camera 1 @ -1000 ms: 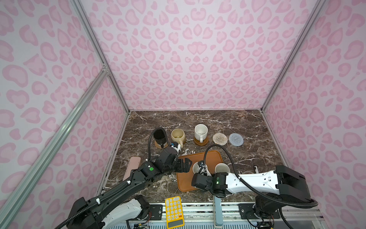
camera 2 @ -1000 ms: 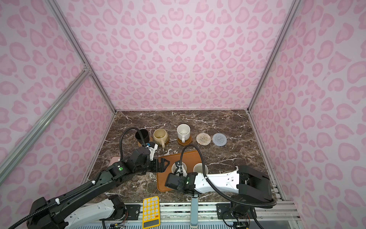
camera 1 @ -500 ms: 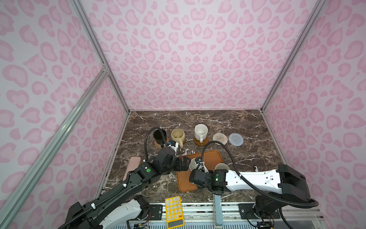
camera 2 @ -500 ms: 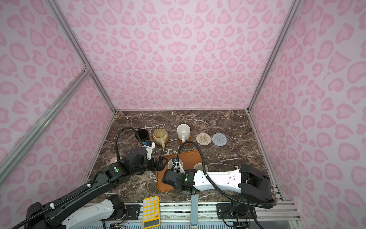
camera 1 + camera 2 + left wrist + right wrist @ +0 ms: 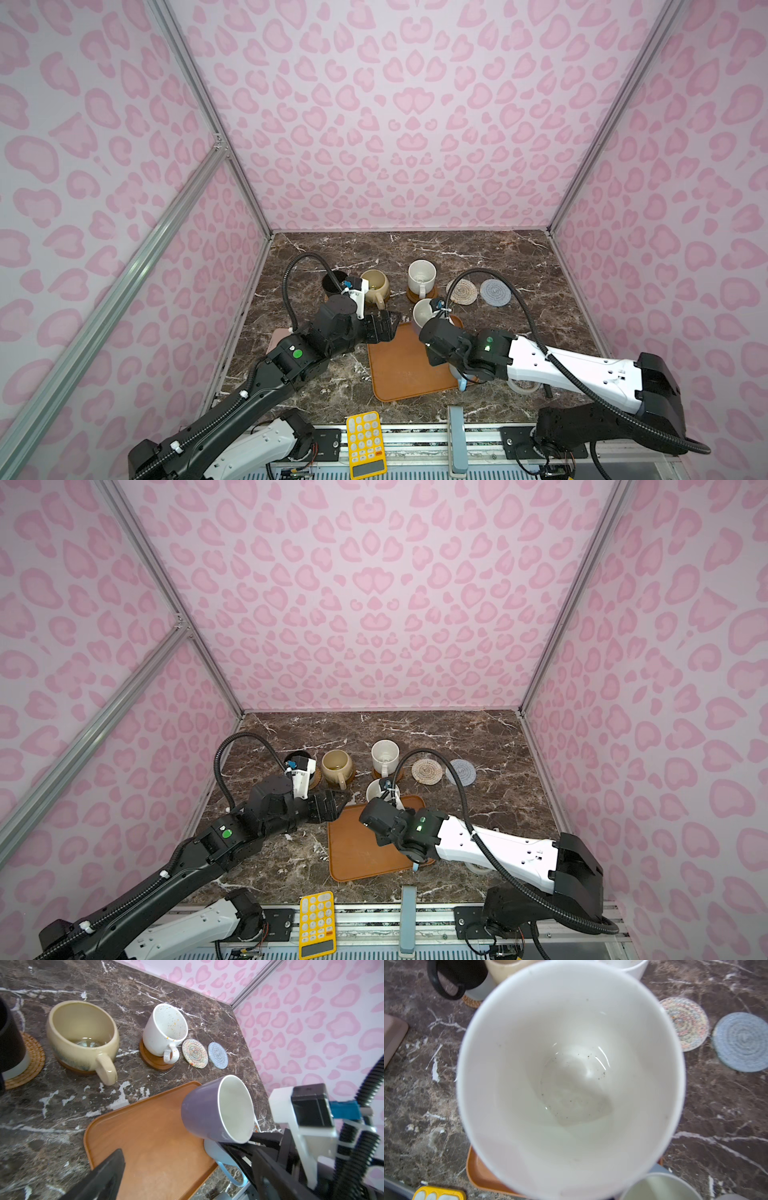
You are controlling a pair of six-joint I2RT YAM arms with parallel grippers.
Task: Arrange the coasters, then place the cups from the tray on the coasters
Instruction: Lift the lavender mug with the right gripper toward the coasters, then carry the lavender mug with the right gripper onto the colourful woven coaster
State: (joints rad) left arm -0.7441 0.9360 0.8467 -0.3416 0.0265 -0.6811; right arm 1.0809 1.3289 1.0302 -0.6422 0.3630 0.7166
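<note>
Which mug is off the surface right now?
The lavender mug, tilted in midair over the tray. The black, cream-yellow and speckled white mugs stand on coasters; the light blue mug sits on the tray.

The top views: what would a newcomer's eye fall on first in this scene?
First, the lavender mug, which the right pincer holds tilted in the air above the far edge of the orange-brown tray. Next, the row at the back: the black mug, the cream-yellow mug and the speckled white mug each stand on a coaster, and right of them the cream woven coaster and the grey-blue woven coaster lie bare.
</note>
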